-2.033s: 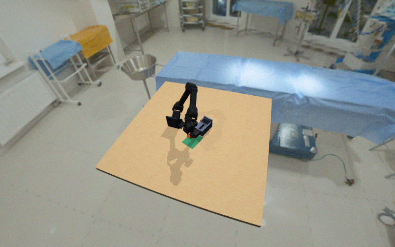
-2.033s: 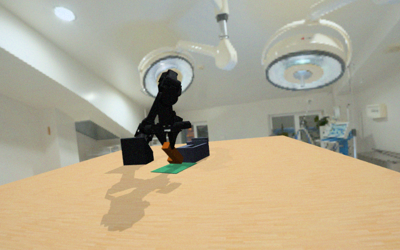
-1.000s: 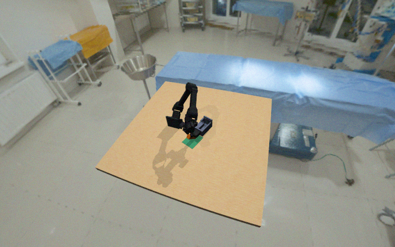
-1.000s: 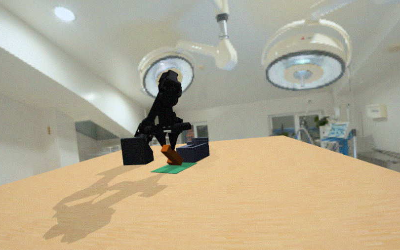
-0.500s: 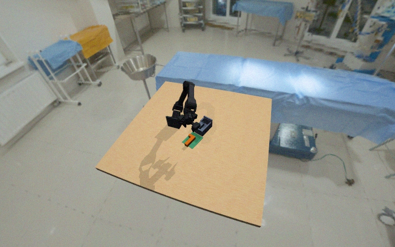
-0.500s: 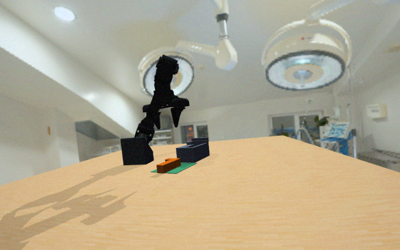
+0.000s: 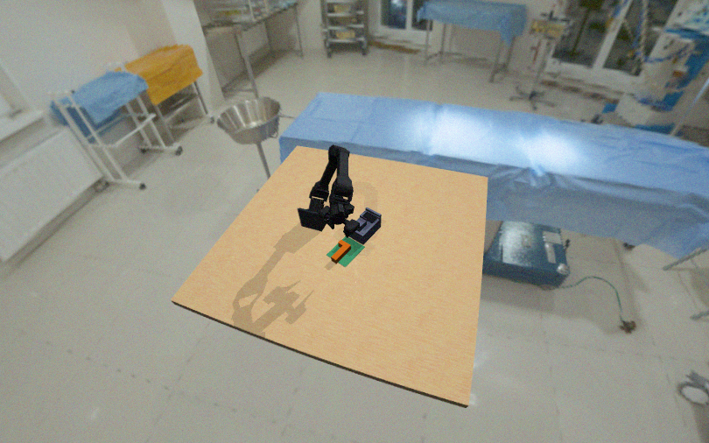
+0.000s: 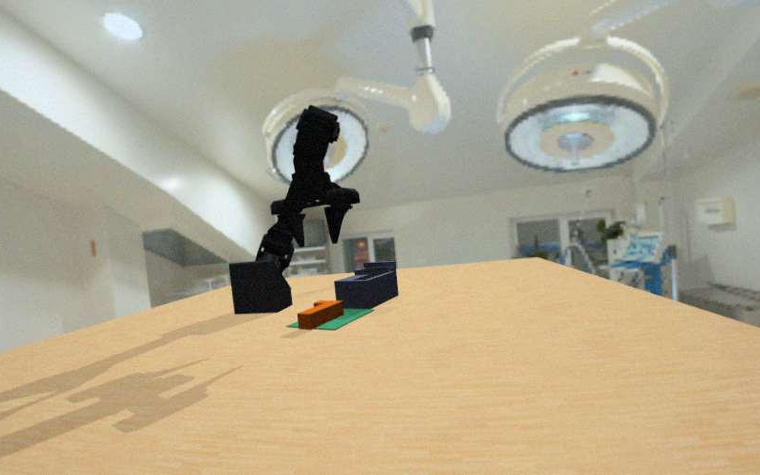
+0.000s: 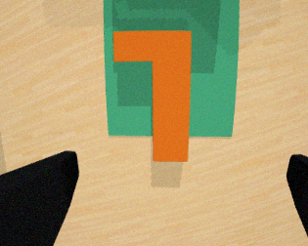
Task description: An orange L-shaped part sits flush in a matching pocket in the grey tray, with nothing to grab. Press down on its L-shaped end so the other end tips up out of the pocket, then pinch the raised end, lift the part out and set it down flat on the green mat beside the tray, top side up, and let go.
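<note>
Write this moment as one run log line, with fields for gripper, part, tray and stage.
gripper: open, empty, raised above mat | orange part: flat on green mat, long end overhanging mat edge | grey tray: pocket vacated | stage: released

A square, light wood-grain table top [image 7: 379, 308] carries everything. Directly on it lie a flat rectangular green mat [image 9: 214, 99], a dark grey block-shaped tray [image 8: 366, 285] just beside the mat, and the black box-shaped base of the arm [image 8: 259, 286]. One end of the flat orange L-shaped part [image 9: 169, 92] on the mat overhangs its edge onto the wood.
</note>
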Controlling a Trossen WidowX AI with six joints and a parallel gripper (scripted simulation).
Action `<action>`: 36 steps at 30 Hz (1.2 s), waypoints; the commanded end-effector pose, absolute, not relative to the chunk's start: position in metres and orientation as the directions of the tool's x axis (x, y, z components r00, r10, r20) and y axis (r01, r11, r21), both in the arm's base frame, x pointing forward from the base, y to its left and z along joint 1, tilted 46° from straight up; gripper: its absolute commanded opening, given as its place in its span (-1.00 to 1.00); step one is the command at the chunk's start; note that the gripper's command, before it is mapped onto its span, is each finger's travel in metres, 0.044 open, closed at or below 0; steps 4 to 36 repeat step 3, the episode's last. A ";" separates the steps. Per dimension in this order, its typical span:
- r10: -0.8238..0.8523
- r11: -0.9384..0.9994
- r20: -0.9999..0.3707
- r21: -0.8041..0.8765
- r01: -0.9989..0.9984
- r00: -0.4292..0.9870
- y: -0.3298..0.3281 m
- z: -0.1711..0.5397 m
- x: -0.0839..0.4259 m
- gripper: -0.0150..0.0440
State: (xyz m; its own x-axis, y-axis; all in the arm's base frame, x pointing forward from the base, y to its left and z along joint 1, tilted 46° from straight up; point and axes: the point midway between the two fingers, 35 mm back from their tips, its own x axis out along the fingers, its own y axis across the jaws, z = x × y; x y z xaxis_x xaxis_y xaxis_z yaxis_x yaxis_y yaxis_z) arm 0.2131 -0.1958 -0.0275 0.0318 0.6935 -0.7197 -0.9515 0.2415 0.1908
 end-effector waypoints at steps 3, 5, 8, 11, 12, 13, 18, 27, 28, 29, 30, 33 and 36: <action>0.692 0.244 -0.721 0.190 -0.951 0.033 -0.196 -0.028 0.213 0.86; 0.692 0.244 -0.721 0.190 -0.951 0.033 -0.196 -0.028 0.213 0.86; 0.692 0.244 -0.721 0.190 -0.951 0.033 -0.196 -0.028 0.213 0.86; 0.692 0.244 -0.721 0.190 -0.951 0.033 -0.196 -0.028 0.213 0.86; 0.692 0.244 -0.721 0.190 -0.951 0.033 -0.196 -0.028 0.213 0.86; 0.692 0.244 -0.721 0.190 -0.951 0.033 -0.196 -0.028 0.213 0.86; 0.692 0.244 -0.721 0.190 -0.951 0.033 -0.196 -0.028 0.213 0.86; 0.692 0.244 -0.721 0.190 -0.951 0.033 -0.196 -0.028 0.213 0.86; 0.692 0.244 -0.721 0.190 -0.951 0.033 -0.196 -0.028 0.213 0.86; 0.692 0.244 -0.721 0.190 -0.951 0.033 -0.196 -0.028 0.213 0.86; 0.692 0.244 -0.721 0.190 -0.951 0.033 -0.196 -0.028 0.213 0.86; 0.692 0.244 -0.721 0.190 -0.951 0.033 -0.196 -0.028 0.213 0.86; 0.692 0.244 -0.721 0.190 -0.951 0.033 -0.196 -0.028 0.213 0.86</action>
